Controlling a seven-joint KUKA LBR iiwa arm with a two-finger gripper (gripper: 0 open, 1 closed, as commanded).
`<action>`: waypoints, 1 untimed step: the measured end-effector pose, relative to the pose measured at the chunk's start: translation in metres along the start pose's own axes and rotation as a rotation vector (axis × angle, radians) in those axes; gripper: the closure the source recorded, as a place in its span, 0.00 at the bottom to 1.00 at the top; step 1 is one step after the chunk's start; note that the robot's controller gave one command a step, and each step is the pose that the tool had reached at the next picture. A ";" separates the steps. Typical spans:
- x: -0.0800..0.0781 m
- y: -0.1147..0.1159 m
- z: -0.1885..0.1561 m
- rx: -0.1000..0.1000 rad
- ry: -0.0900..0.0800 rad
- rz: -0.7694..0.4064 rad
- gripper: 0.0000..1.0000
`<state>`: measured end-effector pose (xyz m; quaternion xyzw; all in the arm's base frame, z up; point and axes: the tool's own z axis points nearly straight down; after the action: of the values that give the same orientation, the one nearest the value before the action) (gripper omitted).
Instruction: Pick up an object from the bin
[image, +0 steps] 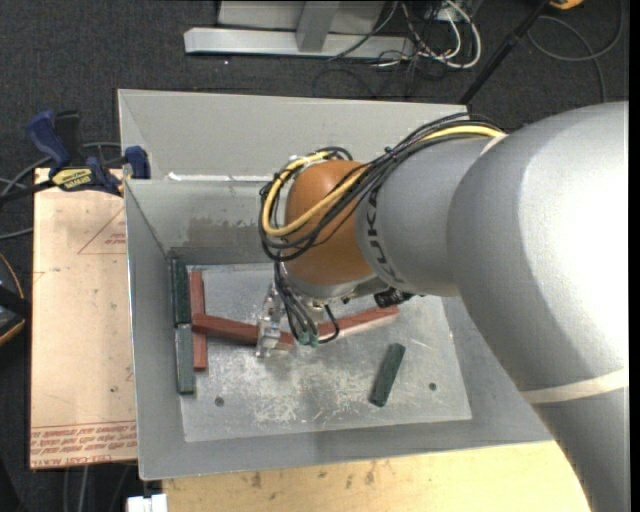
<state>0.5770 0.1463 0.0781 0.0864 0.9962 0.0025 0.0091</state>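
scuffed matt metal bin (330, 400)

The bin (300, 400) floor lies bare along its front edge, from the front left corner to a lone green bar (387, 375) near the front right. Two green bars (185, 360) and a red bar (199, 310) crowd the left wall. Slanted red bars (230, 328) cross the middle beneath the gripper (272, 338), and the arm (450, 230) overhangs the back and right.

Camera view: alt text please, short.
The arm's gripper is down in the grey bin, at a red-brown bar lying across its middle. Another red-brown bar and dark green bars lie by the left wall; one dark green bar lies alone at the right.
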 end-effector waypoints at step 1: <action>0.000 0.000 0.000 0.000 0.000 0.001 1.00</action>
<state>0.5770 0.1462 0.0781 0.0867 0.9962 0.0026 0.0090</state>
